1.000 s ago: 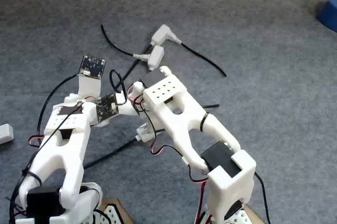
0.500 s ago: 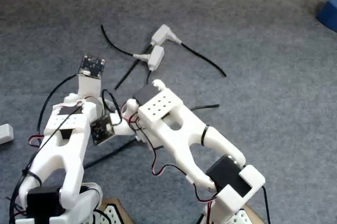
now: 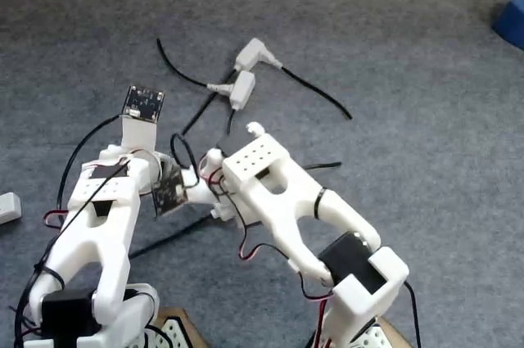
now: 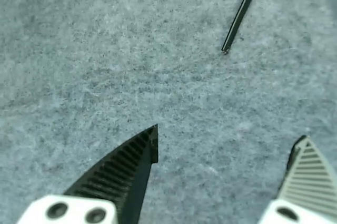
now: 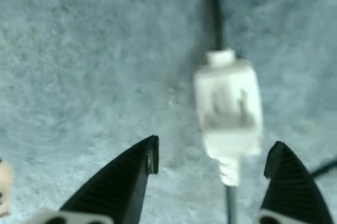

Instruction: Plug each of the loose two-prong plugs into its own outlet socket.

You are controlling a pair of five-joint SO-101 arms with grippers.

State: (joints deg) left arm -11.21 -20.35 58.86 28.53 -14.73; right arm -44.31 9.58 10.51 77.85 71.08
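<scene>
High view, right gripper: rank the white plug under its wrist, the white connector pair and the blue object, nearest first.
1. White plug: nearest, lying within the open right gripper, near the front middle.
2. White connector pair: farther back, around the middle.
3. Blue object: farthest, at the back right corner.

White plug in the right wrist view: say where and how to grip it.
Probably grip the white plug across its body's long flat sides, coming down from above: it lies flat on the carpet, cords leaving both ends, under the open right gripper.
</scene>
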